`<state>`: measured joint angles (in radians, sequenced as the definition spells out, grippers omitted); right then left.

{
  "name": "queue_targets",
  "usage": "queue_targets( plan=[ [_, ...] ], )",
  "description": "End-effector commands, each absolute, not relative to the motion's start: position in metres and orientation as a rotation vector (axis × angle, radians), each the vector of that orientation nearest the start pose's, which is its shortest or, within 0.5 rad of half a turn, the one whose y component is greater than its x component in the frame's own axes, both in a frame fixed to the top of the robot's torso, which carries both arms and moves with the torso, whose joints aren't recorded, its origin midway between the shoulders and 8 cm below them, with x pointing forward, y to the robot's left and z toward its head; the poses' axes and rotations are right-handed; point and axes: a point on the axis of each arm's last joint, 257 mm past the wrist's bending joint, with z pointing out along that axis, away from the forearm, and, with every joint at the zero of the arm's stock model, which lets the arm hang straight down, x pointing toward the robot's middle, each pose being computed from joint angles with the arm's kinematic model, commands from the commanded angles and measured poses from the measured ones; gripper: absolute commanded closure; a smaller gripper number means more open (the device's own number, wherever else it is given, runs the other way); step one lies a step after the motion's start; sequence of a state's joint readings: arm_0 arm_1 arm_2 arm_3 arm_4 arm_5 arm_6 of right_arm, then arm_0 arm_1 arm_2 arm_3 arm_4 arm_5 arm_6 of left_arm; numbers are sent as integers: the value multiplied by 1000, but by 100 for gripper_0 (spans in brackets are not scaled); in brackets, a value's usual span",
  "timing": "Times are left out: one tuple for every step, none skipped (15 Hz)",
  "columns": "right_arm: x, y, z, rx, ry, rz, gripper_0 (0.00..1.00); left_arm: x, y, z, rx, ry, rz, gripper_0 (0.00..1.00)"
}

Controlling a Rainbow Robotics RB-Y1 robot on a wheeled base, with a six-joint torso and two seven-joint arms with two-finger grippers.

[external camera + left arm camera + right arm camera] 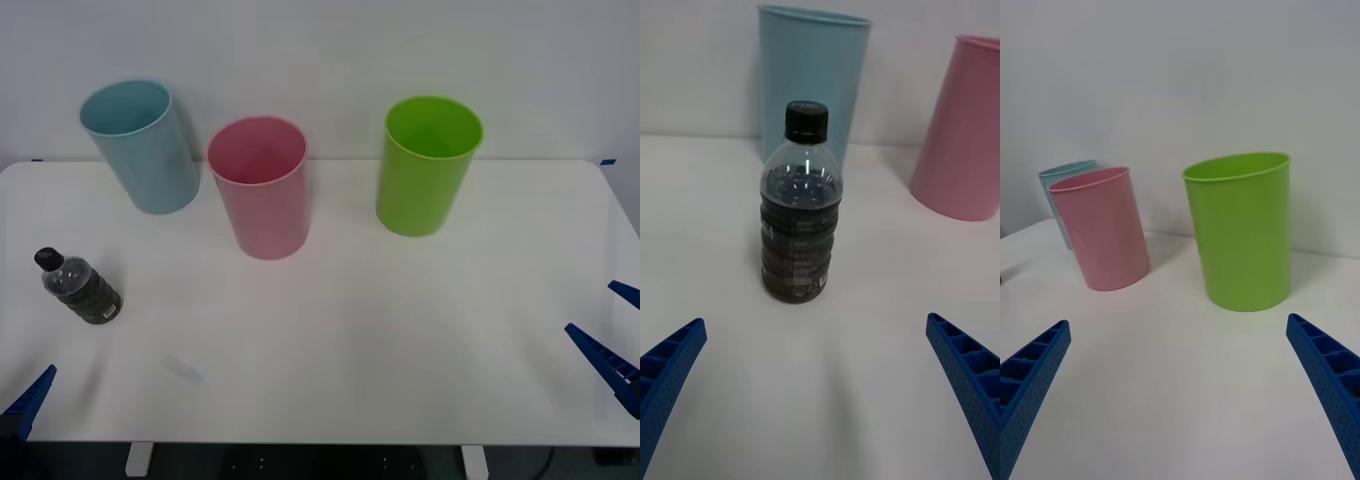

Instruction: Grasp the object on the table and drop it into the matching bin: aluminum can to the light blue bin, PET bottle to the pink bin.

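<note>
The left gripper [816,397] has its fingers [670,367] spread wide and grasping nothing — the PET bottle [800,225] stands upright straight ahead of them, apart from both tips and roughly centred on the gap. In the front view that gripper [30,395] sits low at the near left corner of the surface [350,340], with the bottle [80,287] just beyond it near the left edge, black cap up and dark lower body resting on the white top.

The right gripper [1180,390] is likewise released, its fingers [1330,375] apart with nothing between them; it waits at the near right edge [610,360], facing the green bin [1240,229].

Further out, the three bins stand in a row toward the back: the light blue bin [140,145] at the left, the pink bin [262,185] beside it, the green one [425,165] well to the right. The pink bin's mouth looks empty.

So nothing of the task seems done yet. The bottle is untouched and ungrasped — what remains, as I judge it, is the whole sequence: advance the left fingers around the bottle, close, lift, carry it over the pink bin and let go.
</note>
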<state>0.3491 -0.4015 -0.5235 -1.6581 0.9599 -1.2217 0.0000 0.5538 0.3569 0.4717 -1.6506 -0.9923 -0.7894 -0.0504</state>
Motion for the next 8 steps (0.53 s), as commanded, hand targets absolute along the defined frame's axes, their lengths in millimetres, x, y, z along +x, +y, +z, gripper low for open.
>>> queue_targets(
  plan=[
    [342,-330,-169,-465,1441,567,0,321,430,-277,24,1735,-194,0],
    [342,-330,-169,-465,1441,567,0,324,430,-278,8,1732,-192,0],
    [342,-330,-169,-465,1441,567,0,325,429,-280,-1,1731,-196,0],
    [342,-330,-169,-465,1441,567,0,329,430,-284,-15,1731,-196,0],
    [342,-330,-169,-465,1441,567,0,332,430,-287,-28,1731,-198,0],
    [342,-330,-169,-465,1441,567,0,335,431,-290,-30,1730,-195,0],
    [342,-330,-169,-465,1441,567,0,341,433,-292,-34,1727,-192,0],
    [342,-330,-169,-465,1441,567,0,344,433,-295,-37,1727,-192,0]
  ],
)
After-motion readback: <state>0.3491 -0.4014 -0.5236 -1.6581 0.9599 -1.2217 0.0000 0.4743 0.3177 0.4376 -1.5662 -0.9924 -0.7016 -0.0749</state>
